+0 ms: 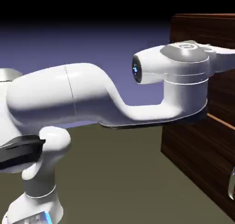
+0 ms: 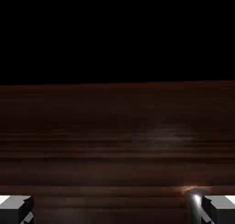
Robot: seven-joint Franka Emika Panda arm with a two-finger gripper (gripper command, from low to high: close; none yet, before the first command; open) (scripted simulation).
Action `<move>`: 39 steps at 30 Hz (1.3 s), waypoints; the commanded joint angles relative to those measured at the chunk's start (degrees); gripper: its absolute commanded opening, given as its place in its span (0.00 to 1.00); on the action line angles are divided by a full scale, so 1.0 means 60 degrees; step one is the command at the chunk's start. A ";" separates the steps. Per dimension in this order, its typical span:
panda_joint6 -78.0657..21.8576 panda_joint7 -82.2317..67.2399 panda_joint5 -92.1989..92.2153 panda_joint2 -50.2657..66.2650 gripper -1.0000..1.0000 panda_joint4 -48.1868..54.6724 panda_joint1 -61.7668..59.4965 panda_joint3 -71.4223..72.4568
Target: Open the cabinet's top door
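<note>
**Reaching for the top door's handle, jaws wide**

The white, smooth-shelled Franka arm (image 1: 92, 97) stretched from about eight o'clock in the exterior view toward three o'clock, where the large boxy dark brown wood-grain cabinet (image 1: 197, 150) stood. Its wrist lay level against the upper part of the cabinet front, hiding most of the wide flat dark wood-grain top door (image 1: 202, 28); only a strip of that panel showed at about two o'clock. A thin lighter seam (image 1: 220, 121) ran below the wrist, and a curved silver handle (image 1: 231, 187) belonging to the lower panel peeked in at four o'clock.

In the hand view the two-finger grey gripper (image 2: 117, 208) stood fully spread, its blocky tips at seven and five o'clock with nothing between them. Streaked brown wood filled the lower half, black above. A curved, glossy silver bar (image 2: 195, 204) gleamed at five o'clock, just beside the right tip (likely the top door's handle, though little of it showed).

By my judgement this was the approach step, with the door not yet grasped. The next move would call for shifting the hand sideways until the bar sat between the tips, then closing firmly; polished metal may slip, so a centred grip matters before any pull.
</note>
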 commanded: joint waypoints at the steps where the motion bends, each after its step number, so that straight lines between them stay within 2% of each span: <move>1: 0.0039 0.0277 -0.0416 -0.0065 0.50 0.0163 0.0185 -0.0210; 6: 0.0225 0.1604 -0.2411 -0.0376 0.50 0.0943 0.1071 -0.1218; 13: 0.0302 0.1616 -0.2341 -0.0171 0.50 0.2514 0.2833 -0.2185; 14: 0.0302 0.1616 -0.2341 -0.0171 0.00 0.2514 0.2833 -0.2185; 39: -0.3963 0.2218 -0.0706 0.0249 0.00 -0.5126 -0.5268 0.2809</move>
